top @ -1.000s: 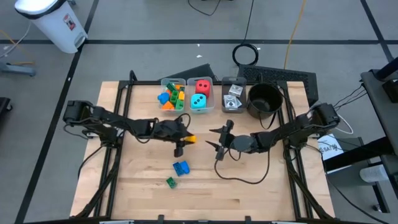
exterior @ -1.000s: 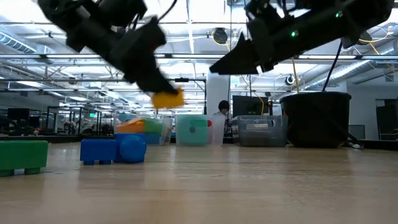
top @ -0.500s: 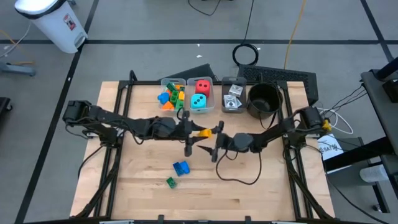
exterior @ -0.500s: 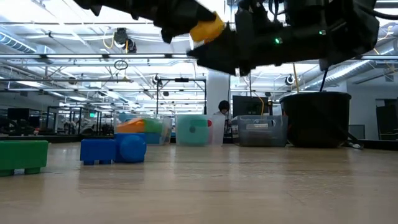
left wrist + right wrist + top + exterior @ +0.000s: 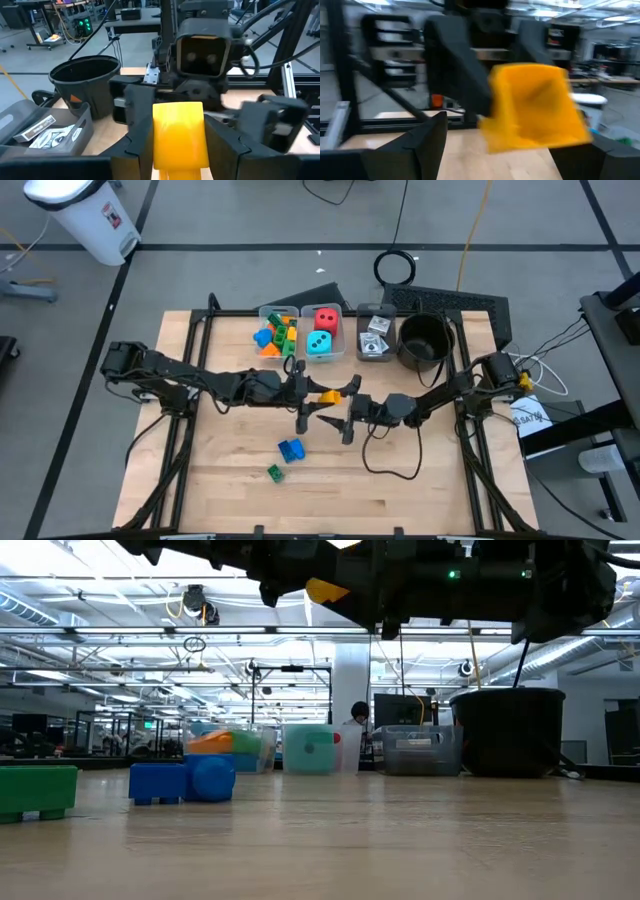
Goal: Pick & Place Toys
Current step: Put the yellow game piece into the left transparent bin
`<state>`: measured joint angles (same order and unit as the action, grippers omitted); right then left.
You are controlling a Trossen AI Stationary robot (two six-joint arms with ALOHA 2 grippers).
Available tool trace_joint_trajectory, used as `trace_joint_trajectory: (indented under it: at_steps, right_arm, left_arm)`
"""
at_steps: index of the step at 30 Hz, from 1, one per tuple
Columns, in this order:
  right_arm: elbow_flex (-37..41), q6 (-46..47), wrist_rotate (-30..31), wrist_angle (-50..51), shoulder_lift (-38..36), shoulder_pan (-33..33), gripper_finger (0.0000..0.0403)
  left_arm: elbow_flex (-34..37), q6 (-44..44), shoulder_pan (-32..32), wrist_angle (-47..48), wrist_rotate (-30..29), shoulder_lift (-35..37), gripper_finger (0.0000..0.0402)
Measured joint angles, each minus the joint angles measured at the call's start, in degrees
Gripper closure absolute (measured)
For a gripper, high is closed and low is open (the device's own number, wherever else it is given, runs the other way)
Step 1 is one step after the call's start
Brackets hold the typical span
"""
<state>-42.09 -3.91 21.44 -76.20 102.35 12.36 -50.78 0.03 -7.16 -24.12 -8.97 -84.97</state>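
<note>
The step in hand appears to be a mid-air handover above the middle of the wooden counter [image 5: 400, 480]. The left hand [image 5: 312, 393] pinches the yellow brick [image 5: 328, 395]; the right hand [image 5: 345, 412], fingers spread, should close squarely on the brick before the left lets go. Clear bins [image 5: 300, 330] and a black pot [image 5: 424, 340] line the far edge. A blue brick [image 5: 291, 449] and a green brick [image 5: 274, 472] lie near the front.

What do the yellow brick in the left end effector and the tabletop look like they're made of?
Yellow brick: likely hard moulded plastic, smooth with a slight sheen and crisp edges, clamped in the left end effector. Tabletop: apparently light wood, matte, with visible plank seams.
</note>
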Motion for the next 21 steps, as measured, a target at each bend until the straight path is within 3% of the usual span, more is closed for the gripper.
trace_joint_trajectory:
  at_steps: [9,16,21]
  right_arm:
    - [0.0,-0.1,-2.0,0.8,0.0,0.2,0.0173]
    - [0.0,-0.2,-2.4,4.1,0.0,0.4,0.0207]
    - [0.0,-0.2,-2.1,5.8,0.0,0.2,0.0211]
  left_arm:
    - [0.0,0.5,-0.1,1.0,-0.6,0.0,0.0265]
    - [0.0,3.5,3.7,6.9,-12.6,7.6,0.0265]
    - [0.0,4.4,9.6,12.2,-17.0,11.7,0.0265]
